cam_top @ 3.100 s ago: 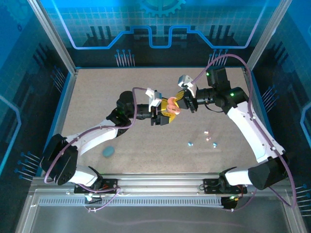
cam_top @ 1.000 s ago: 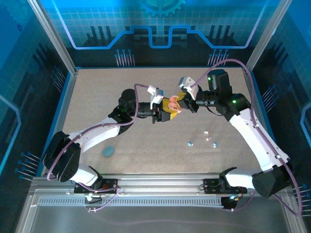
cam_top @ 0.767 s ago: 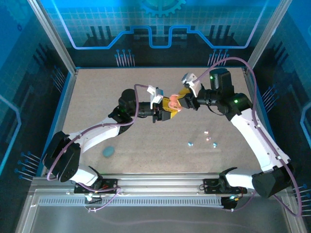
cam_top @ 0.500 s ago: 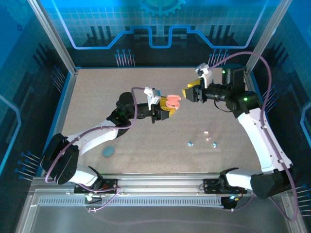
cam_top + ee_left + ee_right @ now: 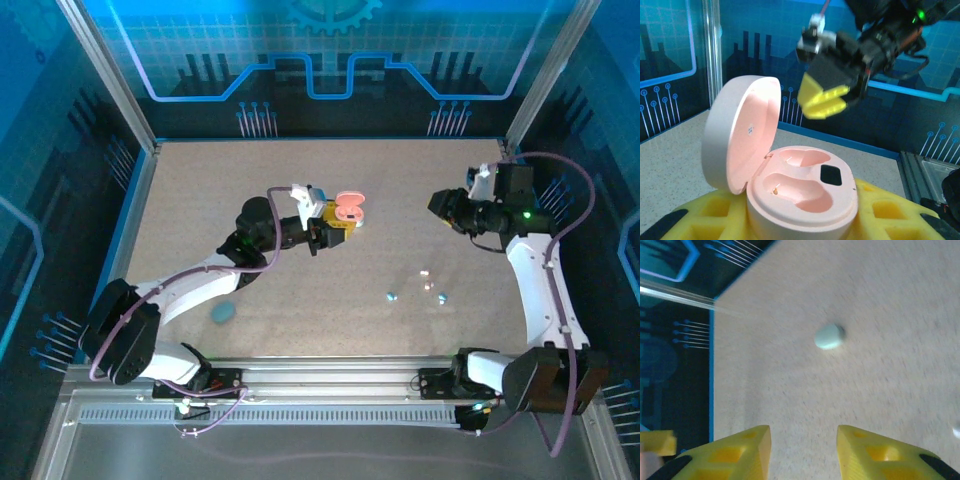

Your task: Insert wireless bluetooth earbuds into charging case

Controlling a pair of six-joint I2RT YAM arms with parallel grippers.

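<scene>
Open pink case (image 5: 802,190) in the left gripper (image 5: 335,222); earbuds (image 5: 392,296) on the table (image 5: 200,200).
Nearest the bases sits a teal case (image 5: 222,312). Further in, four earbuds lie right of centre, well apart from both arms. Beyond them the pink case is clamped between yellow fingers (image 5: 715,215), lid up, both wells empty. The right gripper (image 5: 802,440), off to the right, is narrowly parted and empty.

Two cases are counted, a pink case (image 5: 349,208) (lid open) in the left gripper (image 5: 338,220) and a teal case (image 5: 222,312) well apart; four earbuds (image 5: 392,296) are seen.
</scene>
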